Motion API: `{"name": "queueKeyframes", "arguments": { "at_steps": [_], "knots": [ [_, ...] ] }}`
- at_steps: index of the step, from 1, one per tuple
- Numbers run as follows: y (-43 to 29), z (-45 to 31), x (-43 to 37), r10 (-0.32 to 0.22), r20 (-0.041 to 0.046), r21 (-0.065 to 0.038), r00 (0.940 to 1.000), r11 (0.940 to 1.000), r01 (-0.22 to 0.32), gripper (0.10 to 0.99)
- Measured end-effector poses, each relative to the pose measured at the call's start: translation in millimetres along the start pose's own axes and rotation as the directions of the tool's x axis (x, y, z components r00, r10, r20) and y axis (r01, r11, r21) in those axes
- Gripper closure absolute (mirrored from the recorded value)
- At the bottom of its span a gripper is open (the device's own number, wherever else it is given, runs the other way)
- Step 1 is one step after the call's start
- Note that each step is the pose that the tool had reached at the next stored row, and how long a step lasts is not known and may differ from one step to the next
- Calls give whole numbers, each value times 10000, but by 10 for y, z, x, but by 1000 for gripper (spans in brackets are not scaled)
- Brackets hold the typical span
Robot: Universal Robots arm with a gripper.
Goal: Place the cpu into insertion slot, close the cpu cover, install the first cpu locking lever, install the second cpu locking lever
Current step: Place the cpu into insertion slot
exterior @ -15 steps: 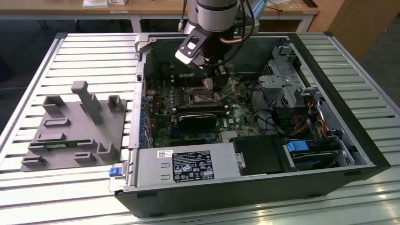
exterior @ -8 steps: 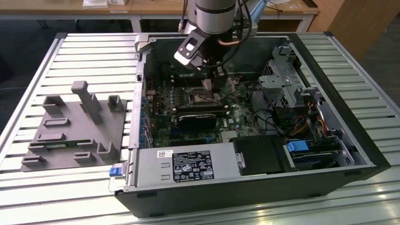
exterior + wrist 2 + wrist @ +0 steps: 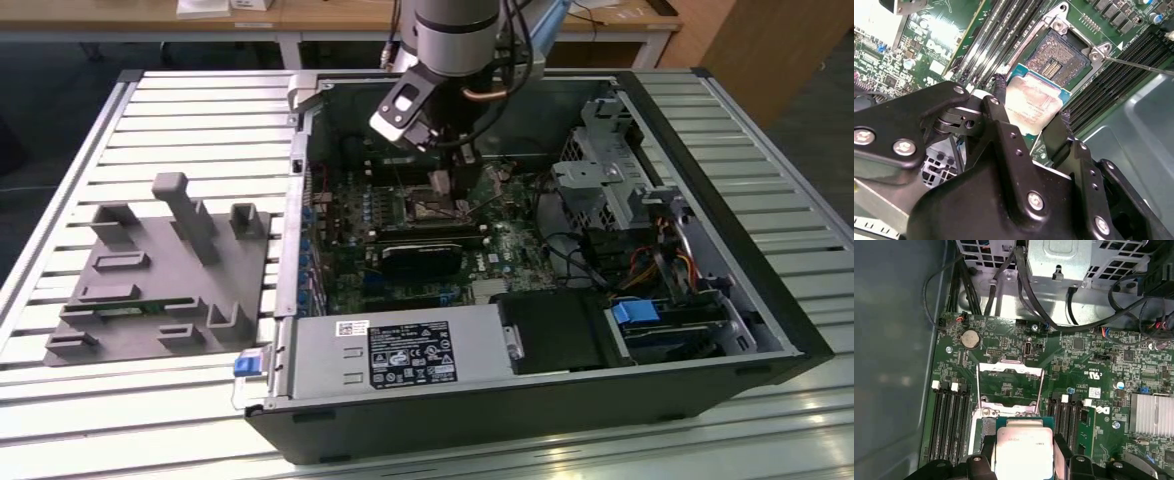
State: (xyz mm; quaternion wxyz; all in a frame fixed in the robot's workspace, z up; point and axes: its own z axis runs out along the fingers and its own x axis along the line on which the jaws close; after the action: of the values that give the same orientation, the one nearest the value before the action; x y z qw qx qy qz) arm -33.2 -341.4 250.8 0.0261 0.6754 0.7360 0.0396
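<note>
A: What does the work stand on?

B: A bench (image 3: 174, 120) of pale metal slats that fills most of the exterior view. An open computer case (image 3: 787, 330) lies on it, and on the exterior view's left sits a grey moulded fixture (image 3: 160, 270) with upright posts. Along the top of that view there are wooden tables (image 3: 334, 15) further back in the room.

A: And the arm?

B: It reaches down into the case from the top of the exterior view, with the pincer (image 3: 461, 185) low over the green board.

A: What is the pincer doing?

B: In both wrist views the pincer (image 3: 1031, 100) (image 3: 1024, 460) is closed on the cpu (image 3: 1036, 105) (image 3: 1024, 450), one black finger on each of two opposite edges, with the silvery top facing up.

A: Where is the cpu compared with the socket?

B: Close to the insertion slot (image 3: 1061, 57) but not seated. In the second wrist view the slot's contact field lies bare just beyond the chip.

A: The cover?

B: In the first wrist view the cpu cover (image 3: 1010, 371) stands swung open beyond the slot, the board showing through its window. Black memory slots (image 3: 949, 420) run along either side.
</note>
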Motion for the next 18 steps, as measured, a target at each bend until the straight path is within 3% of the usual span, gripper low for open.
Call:
{"name": "queueKeyframes", "arguments": {
  "at_steps": [8,18],
  "knots": [
    [-72,79,31,150,19,-1,9999,9999,-150,549],
    [-95,148,73,419,45,-7,9991,9991,-419,549]
  ]
}}
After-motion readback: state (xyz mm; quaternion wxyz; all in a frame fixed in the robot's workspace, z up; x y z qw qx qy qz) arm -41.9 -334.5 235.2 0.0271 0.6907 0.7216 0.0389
